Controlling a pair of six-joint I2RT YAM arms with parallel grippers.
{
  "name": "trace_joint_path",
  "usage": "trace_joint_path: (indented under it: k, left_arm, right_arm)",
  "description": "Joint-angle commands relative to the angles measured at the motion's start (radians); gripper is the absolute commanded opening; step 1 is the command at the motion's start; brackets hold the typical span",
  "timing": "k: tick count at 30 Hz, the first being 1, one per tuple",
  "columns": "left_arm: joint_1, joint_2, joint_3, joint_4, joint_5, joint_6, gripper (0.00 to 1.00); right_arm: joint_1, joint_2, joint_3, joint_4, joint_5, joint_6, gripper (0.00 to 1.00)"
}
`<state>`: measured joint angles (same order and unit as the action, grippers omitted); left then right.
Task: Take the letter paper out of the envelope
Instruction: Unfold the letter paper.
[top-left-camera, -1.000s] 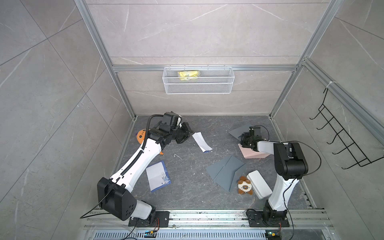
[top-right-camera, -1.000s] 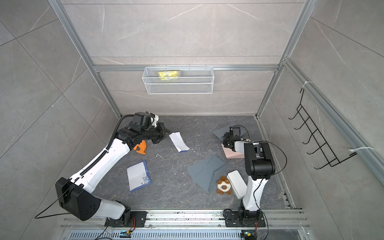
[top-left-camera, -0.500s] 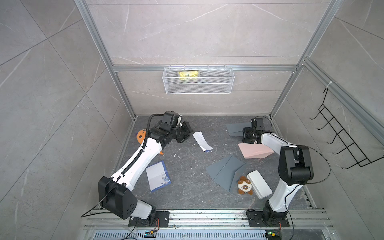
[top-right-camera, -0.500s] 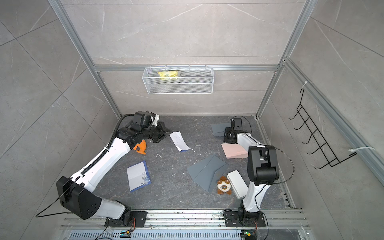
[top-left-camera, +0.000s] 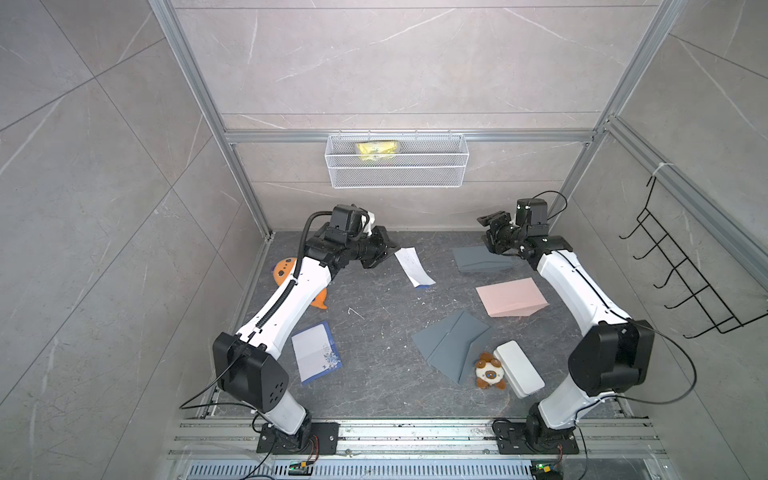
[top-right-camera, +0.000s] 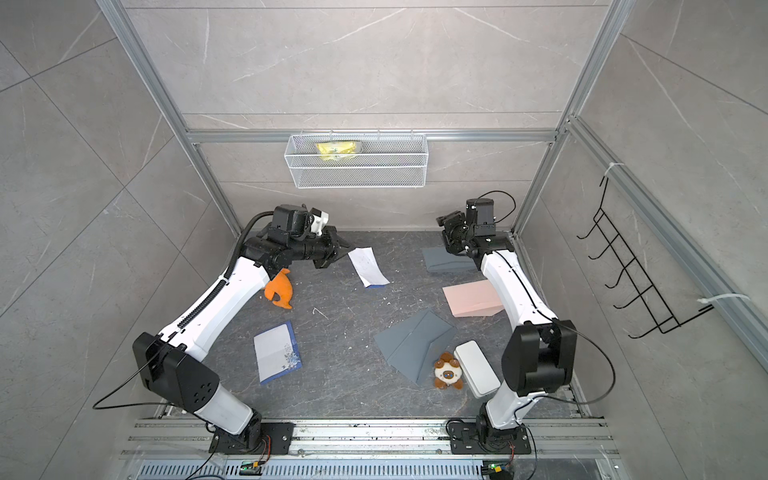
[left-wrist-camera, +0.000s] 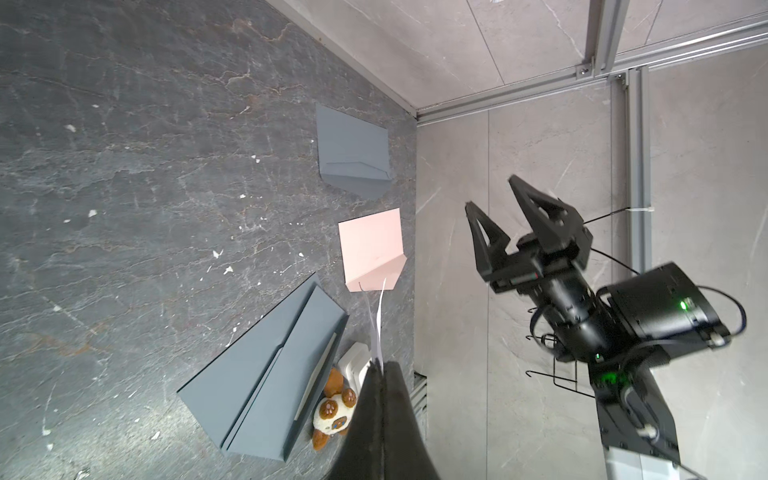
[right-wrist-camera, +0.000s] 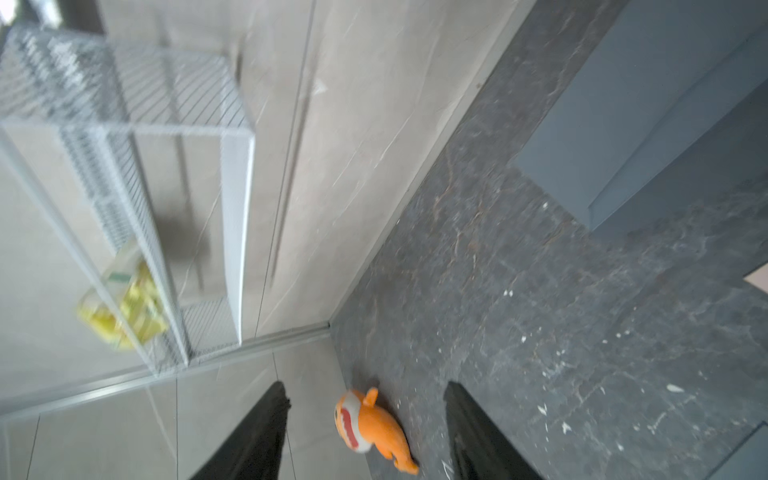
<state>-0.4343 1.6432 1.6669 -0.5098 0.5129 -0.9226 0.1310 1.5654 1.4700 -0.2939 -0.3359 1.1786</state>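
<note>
In both top views the left gripper (top-left-camera: 392, 249) pinches one end of the white letter paper (top-left-camera: 413, 266), jaws pressed together on the sheet, which is clear of every envelope. The left wrist view shows that sheet only edge-on, as a thin white strip, yet it shows plainly the right gripper (left-wrist-camera: 490, 192) spread and empty in the air. The pink envelope (top-left-camera: 509, 297) lies on the floor (top-left-camera: 374, 374), well apart from the paper. The right wrist view adds an orange toy (right-wrist-camera: 370, 424) beyond its spread fingers
</note>
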Motion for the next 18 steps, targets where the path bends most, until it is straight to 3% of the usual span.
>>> trace_joint_path:
  k: [1,9,18]
  left_arm:
    - [0.012,0.043,0.082,0.040,0.095,-0.016,0.00]
    - [0.014,0.134,0.149,0.124,0.153,-0.092,0.00]
    - [0.007,0.158,0.160,0.143,0.151,-0.106,0.00]
  right_arm:
    - [0.015,-0.121,-0.128,0.087,-0.175,-0.069,0.63]
    - [0.088,-0.289,-0.364,0.226,-0.257,0.081,0.65]
    - [0.155,-0.279,-0.434,0.327,-0.238,0.220,0.60]
